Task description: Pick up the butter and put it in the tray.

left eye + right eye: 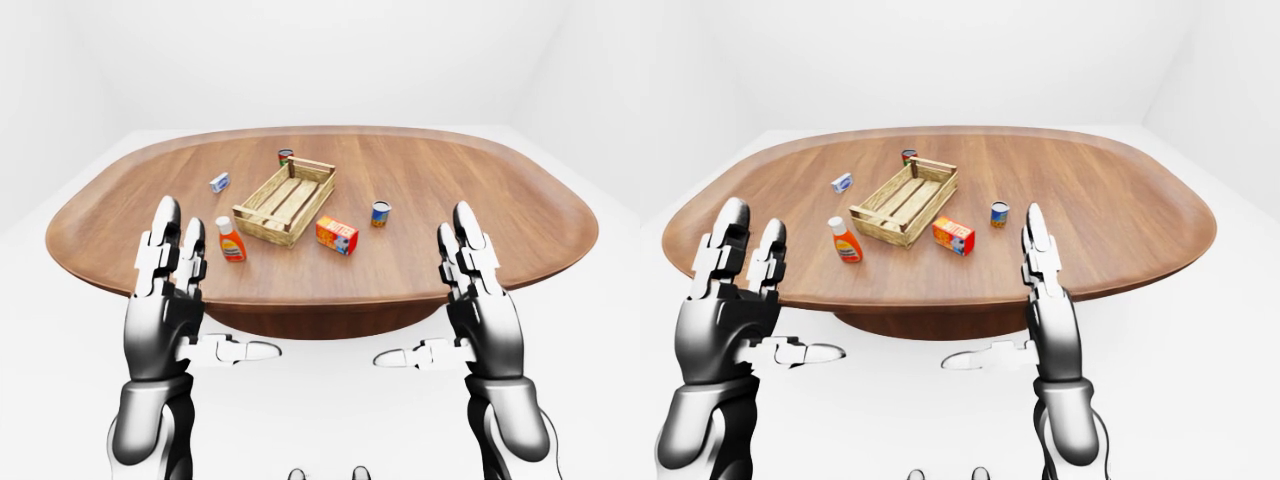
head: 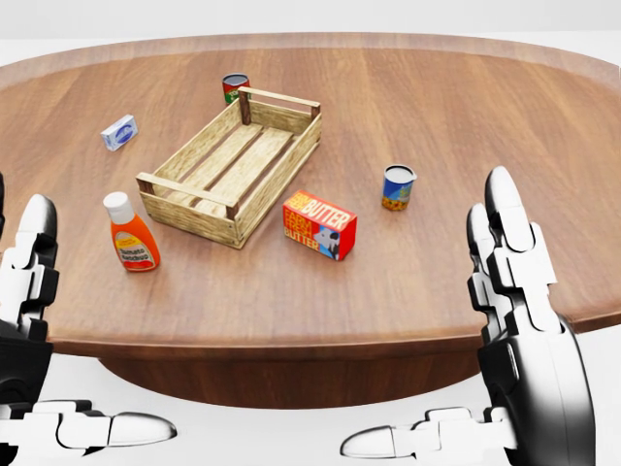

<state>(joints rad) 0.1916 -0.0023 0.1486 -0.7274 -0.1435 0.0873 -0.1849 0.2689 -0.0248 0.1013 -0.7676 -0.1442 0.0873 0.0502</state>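
The butter (image 2: 319, 225) is a red and orange box lying on the wooden table, just right of the tray's lower right wall. The tray (image 2: 282, 179) is an empty slatted wooden crate set at an angle, left of the view's centre. My left hand (image 1: 215, 285) is open and empty, held up short of the table's near edge, below the ketchup bottle. My right hand (image 1: 425, 290) is open and empty too, below and to the right of the butter. Neither hand touches anything.
A ketchup bottle (image 2: 131, 233) stands left of the tray. A blue can (image 2: 398, 186) stands right of the butter. A red and green can (image 2: 234, 87) stands behind the tray's top corner. A small blue and white box (image 2: 119, 132) lies at upper left. The table's near edge (image 2: 291, 335) runs between my hands.
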